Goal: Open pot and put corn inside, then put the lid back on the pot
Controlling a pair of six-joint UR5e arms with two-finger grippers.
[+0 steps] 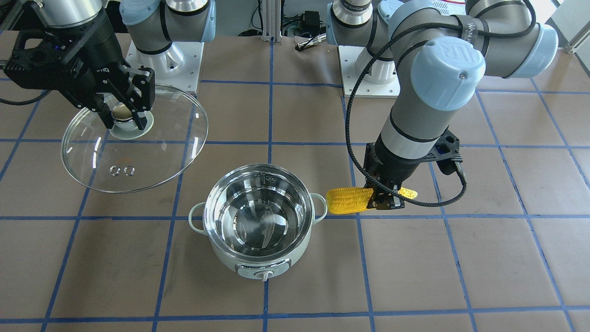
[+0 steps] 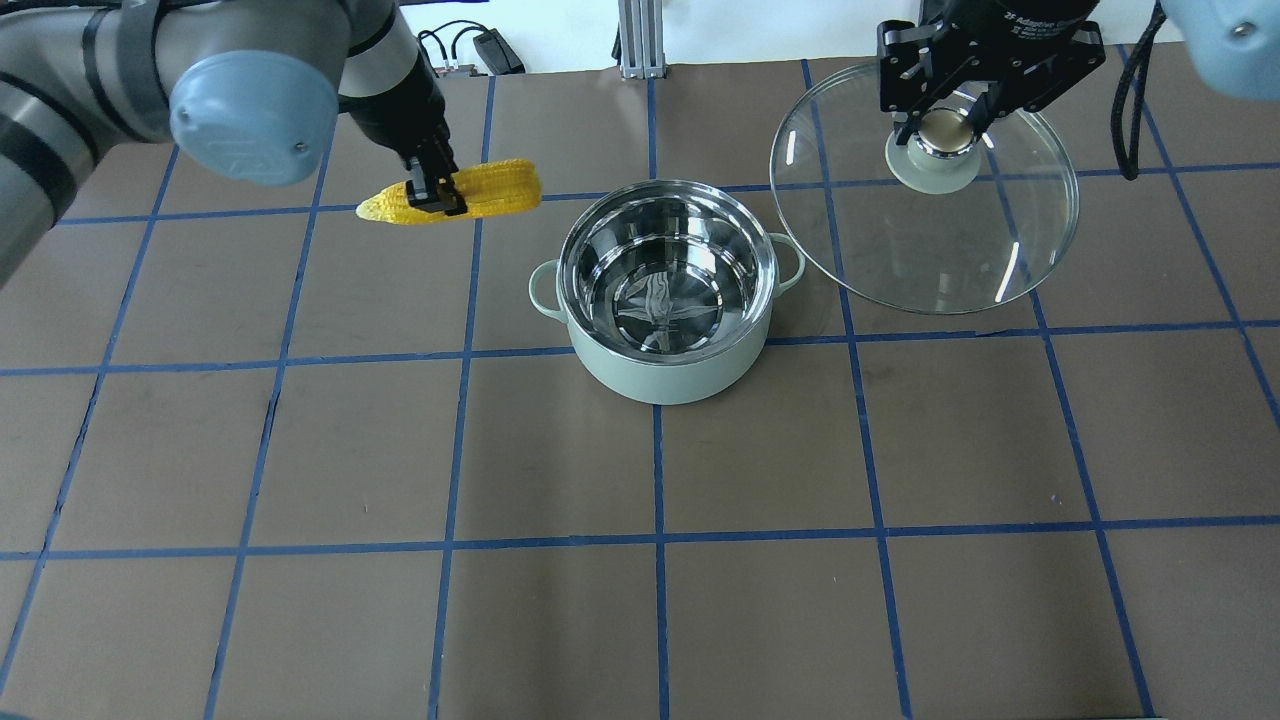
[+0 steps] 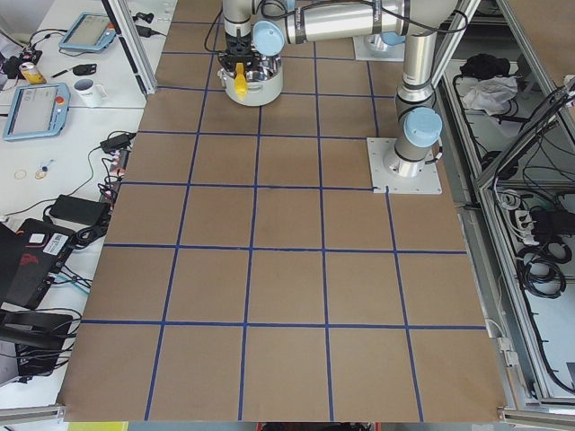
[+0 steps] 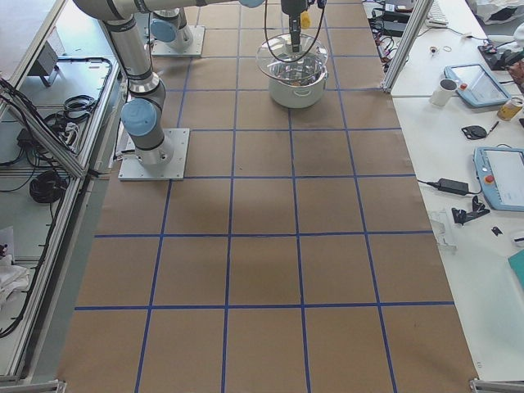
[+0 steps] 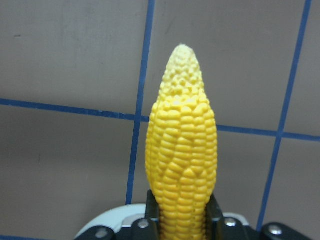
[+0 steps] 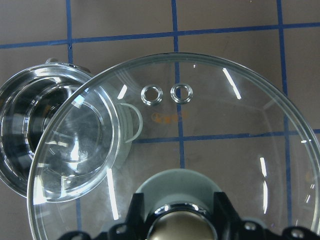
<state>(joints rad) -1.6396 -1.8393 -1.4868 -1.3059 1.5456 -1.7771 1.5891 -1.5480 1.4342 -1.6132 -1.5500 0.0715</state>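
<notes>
Pot (image 2: 665,380) stands open on the table (image 2: 300,450), between your two pincers. Your left pincer (image 2: 437,197) is clamped across the corn (image 2: 495,188), holding it level just beside the pot. On the other side, your right pincer (image 2: 945,138) grips the lid (image 2: 950,260) by its knob (image 2: 940,126).

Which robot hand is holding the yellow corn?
The left gripper: its jaws pinch the corn. The right gripper holds the glass lid instead.

pot (image 1: 222,261) uncovered | left tool (image 1: 385,201) grips corn (image 1: 345,200) beside pot | right tool (image 1: 124,121) holds lid (image 1: 156,152) apart from pot
</notes>
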